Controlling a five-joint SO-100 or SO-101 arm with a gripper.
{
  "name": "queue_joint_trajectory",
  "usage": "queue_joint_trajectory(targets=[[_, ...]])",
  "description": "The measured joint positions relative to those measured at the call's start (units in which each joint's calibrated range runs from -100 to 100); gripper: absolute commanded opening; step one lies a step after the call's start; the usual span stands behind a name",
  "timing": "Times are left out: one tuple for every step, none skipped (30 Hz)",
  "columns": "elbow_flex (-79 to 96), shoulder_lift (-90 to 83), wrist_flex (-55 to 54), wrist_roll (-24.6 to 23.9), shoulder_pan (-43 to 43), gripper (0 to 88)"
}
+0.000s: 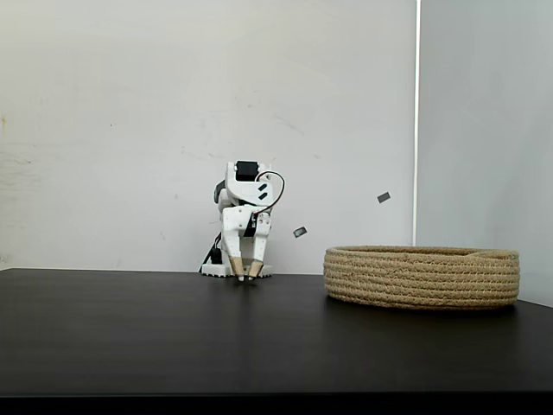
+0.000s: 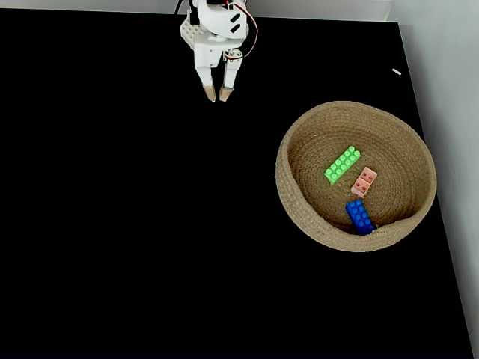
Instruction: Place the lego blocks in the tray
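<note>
Three lego blocks lie inside the round tan rope tray: a long bright green one, a small pink one and a dark blue one against the near wall. From the side, the tray hides the blocks behind its low wall. The white gripper rests folded near the arm's base at the table's far edge, well apart from the tray. Its fingertips point down at the table with a narrow gap and nothing between them.
The black table stretches wide to the left of and in front of the tray. Its right edge runs close past the tray. A white wall stands behind the arm.
</note>
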Motion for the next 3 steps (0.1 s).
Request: queue_joint_trajectory(targets=[[0.0,0.0,0.0,0.0,0.0,4.5],[0.0,0.0,0.0,0.0,0.0,4.5],[0.0,0.0,0.0,0.0,0.0,4.5]])
